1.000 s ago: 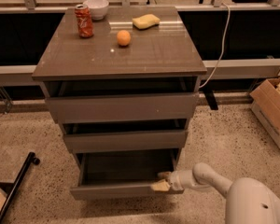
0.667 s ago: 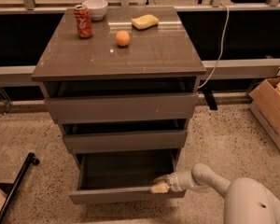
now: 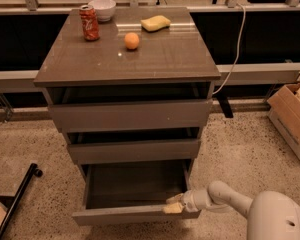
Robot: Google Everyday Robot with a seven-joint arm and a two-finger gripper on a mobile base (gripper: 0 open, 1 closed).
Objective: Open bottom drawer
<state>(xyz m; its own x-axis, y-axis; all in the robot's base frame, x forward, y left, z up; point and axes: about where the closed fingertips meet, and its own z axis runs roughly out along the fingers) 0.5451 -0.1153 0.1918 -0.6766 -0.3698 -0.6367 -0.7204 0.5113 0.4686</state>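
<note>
While the top drawer (image 3: pixel 130 115) and the middle drawer (image 3: pixel 132 150) sat close in under the desk (image 3: pixel 155 59), the bottom drawer (image 3: pixel 125 215) stood pulled well forward at floor level, with most of its shallow dark box exposed. Nothing showed inside the box. The gripper (image 3: pixel 174 204) was at the right end of the drawer's front panel, opening over the panel's upper edge with one pale finger inside and one on the outer face. Its white arm (image 3: pixel 225 196) reached in from the lower right.

By that reading the task was largely done. The drawer was clearly open, and the pull itself looked near its end. What was left seemed small: perhaps a little more travel if full extension was wanted, then backing the arm clear. On the desk top the red can (image 3: pixel 89 22), white bowl (image 3: pixel 102 9), orange (image 3: pixel 132 40) and yellow sponge (image 3: pixel 156 23) lay well apart from the work.
</note>
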